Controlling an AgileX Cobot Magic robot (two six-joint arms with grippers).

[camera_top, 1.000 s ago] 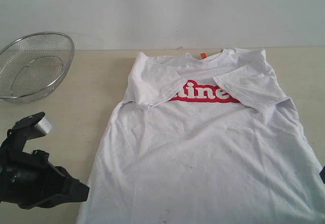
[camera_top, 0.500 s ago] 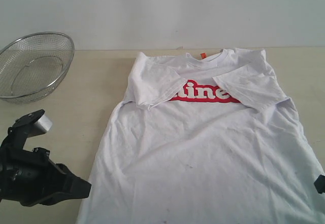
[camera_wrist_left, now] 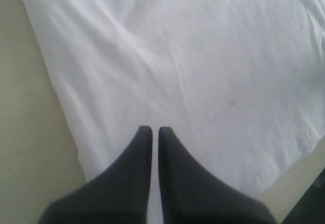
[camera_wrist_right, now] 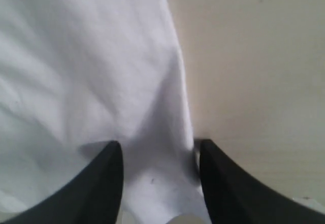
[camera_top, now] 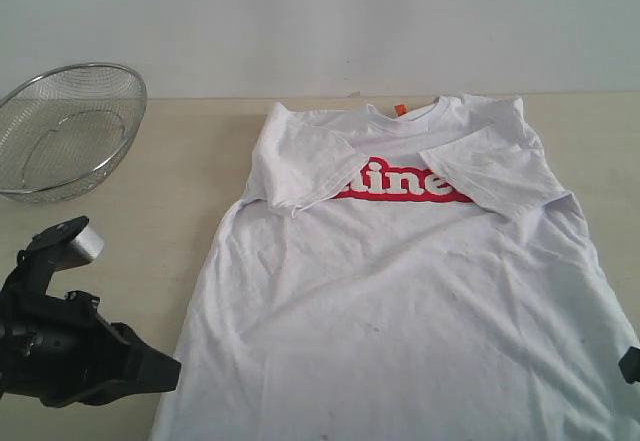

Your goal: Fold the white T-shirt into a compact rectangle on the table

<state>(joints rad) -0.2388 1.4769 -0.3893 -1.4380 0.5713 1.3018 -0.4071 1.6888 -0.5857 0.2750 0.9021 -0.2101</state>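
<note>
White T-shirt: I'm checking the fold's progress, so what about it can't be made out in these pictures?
- Hem of the white T-shirt: exterior view, cut off by bottom edge.
- Ends of the lettering: exterior view, under folded-in sleeves.
- Whether the right gripper touches cloth: right wrist view, blurred.

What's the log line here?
white T-shirt: flat on table, print up, sleeves folded in | left gripper: shut, over shirt near side edge | right gripper: open, straddling opposite edge | body fold: not done

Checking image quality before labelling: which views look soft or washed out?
Exterior view: fairly sharp, the white T-shirt pale, its folds faint. Left wrist view: left gripper blurred. Right wrist view: right gripper blurred, with a grey shadow on the cloth between its jaws.
</note>
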